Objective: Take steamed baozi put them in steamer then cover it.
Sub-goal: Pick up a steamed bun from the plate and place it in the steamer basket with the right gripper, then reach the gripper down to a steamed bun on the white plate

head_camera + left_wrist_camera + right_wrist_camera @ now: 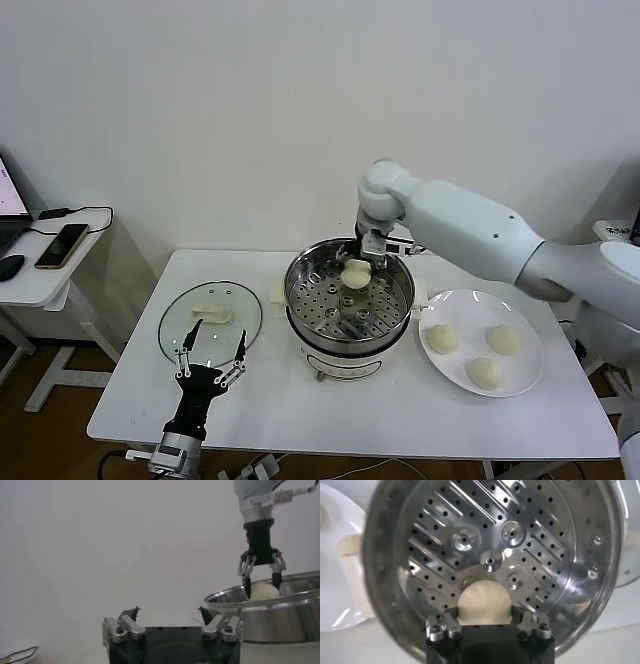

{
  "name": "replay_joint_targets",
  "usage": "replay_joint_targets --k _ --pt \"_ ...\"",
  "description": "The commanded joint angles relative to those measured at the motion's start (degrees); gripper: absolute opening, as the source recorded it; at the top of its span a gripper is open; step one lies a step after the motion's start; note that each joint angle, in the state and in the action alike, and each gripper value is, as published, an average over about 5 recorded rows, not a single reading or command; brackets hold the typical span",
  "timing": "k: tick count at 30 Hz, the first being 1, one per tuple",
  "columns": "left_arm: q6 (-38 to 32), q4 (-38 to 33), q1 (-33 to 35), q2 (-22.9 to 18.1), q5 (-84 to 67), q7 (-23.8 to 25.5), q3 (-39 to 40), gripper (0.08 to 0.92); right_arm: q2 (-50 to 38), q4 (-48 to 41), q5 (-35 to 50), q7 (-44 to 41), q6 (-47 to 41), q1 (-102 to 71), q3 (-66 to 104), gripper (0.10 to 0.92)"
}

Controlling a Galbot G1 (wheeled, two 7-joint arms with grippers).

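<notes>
My right gripper (pixel 356 272) is shut on one pale cream baozi (pixel 356 273) and holds it over the back part of the steel steamer (pixel 300 300). In the right wrist view the baozi (pixel 485 602) sits between my fingers above the perforated tray (pixel 540 555). The left wrist view shows it (pixel 264 590) just above the steamer rim (pixel 280 612). Three more baozi (pixel 441 339) lie on the white plate (pixel 530 375). The glass cover (pixel 180 320) with its white handle lies flat left of the steamer. My left gripper (pixel 211 355) is open at the cover's near edge.
A small side table (pixel 30 285) with a phone and cables stands at the far left. The white table's front edge (pixel 350 445) runs beneath my left arm.
</notes>
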Motion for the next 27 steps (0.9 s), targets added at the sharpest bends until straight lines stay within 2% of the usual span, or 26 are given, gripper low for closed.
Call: replay_joint_targets --k 1,4,7,12,15,20,27 --pt "-0.1 0.2 0.0 0.1 0.0 -0.1 -0.1 0.823 4.3 -4.8 -3.8 1.1 0.7 -2.1 1.5 0.722" --pt "-0.2 0.2 0.0 0.1 -0.1 -0.1 -0.2 0.823 4.5 -4.9 -4.0 1.0 0.6 -2.1 1.5 0.734" --pt "-0.4 0.2 0.0 0.1 -0.1 -0.1 -0.2 0.823 4.0 -4.2 -3.3 0.5 -0.1 -2.0 1.4 0.781" --pt "-0.5 0.4 0.0 0.1 -0.1 0.0 -0.1 0.823 1.0 -1.0 1.6 -2.1 -3.0 -0.4 1.7 0.821" --pt "-0.4 0.4 -0.1 0.1 -0.1 -0.1 -0.1 0.823 -2.8 2.2 7.4 -5.6 -6.7 1.6 2.5 0.822" --pt "-0.3 0.2 -0.1 0.0 -0.1 -0.1 0.0 0.823 -11.4 4.8 22.0 -10.3 -17.7 7.5 1.2 0.823" --pt "0.0 -0.2 -0.2 0.0 0.0 0.0 0.1 0.823 -23.4 3.1 38.5 -8.1 -34.1 16.0 -8.1 0.823"
